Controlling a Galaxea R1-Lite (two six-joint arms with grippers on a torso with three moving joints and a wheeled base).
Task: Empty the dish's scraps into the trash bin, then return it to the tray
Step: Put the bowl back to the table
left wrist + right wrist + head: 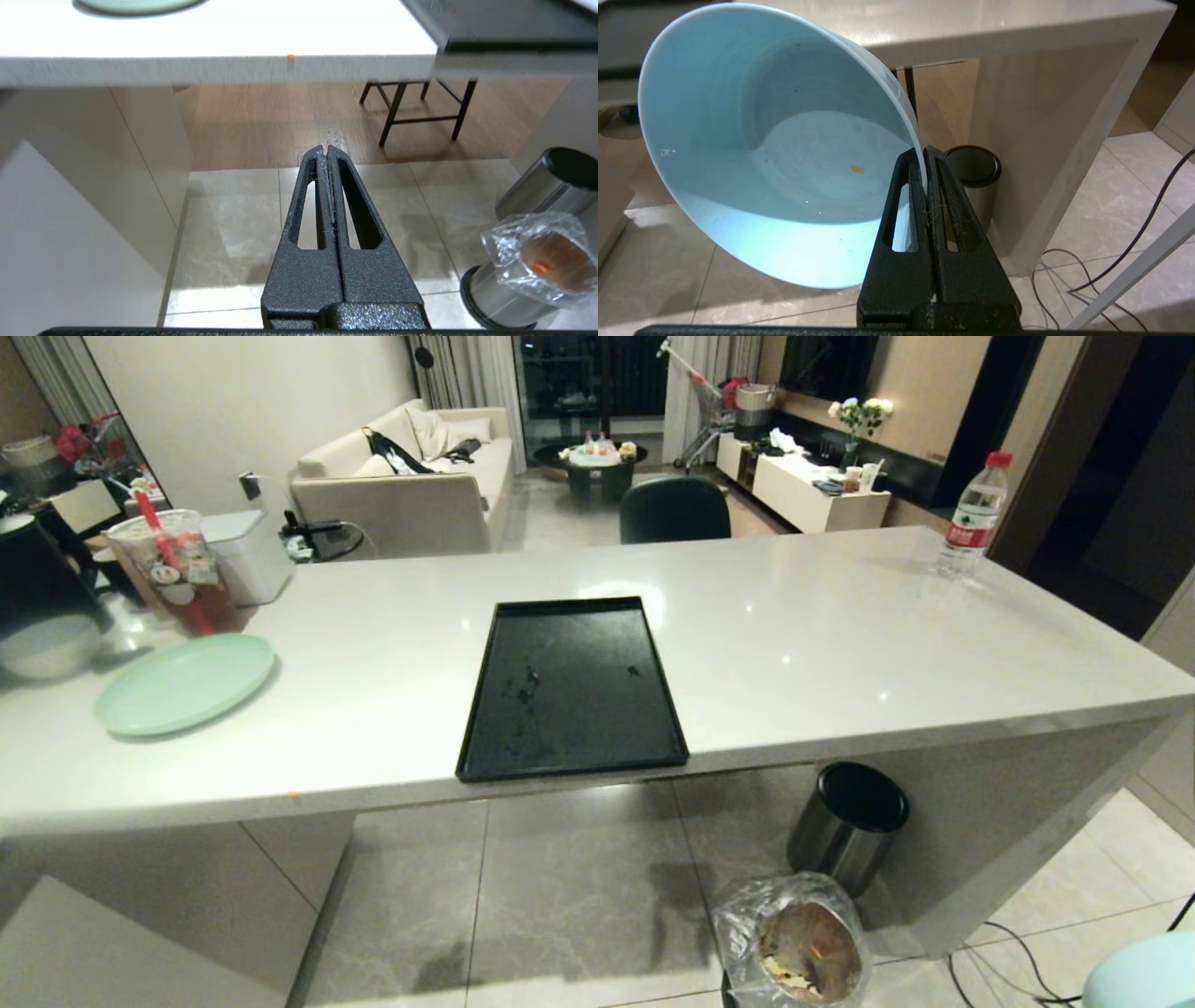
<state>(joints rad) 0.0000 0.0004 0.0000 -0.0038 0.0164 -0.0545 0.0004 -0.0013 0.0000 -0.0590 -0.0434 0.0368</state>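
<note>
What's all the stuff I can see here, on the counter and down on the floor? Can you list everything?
tray: one, black, middle of the counter, bare but for crumbs
plate: one, mint green, counter, left of the tray
drink cup: one, clear with red straw, behind the plate
water bottle: one, clear, red cap, counter's far right
trash bin: one, steel, clear bag, on the floor, scraps inside
lidded bin: one, steel, black top, under the counter
dish: one, light blue, nearly empty, tilted
right gripper: black, shut on the dish's rim
left gripper: black, shut, empty, above the floor
</note>
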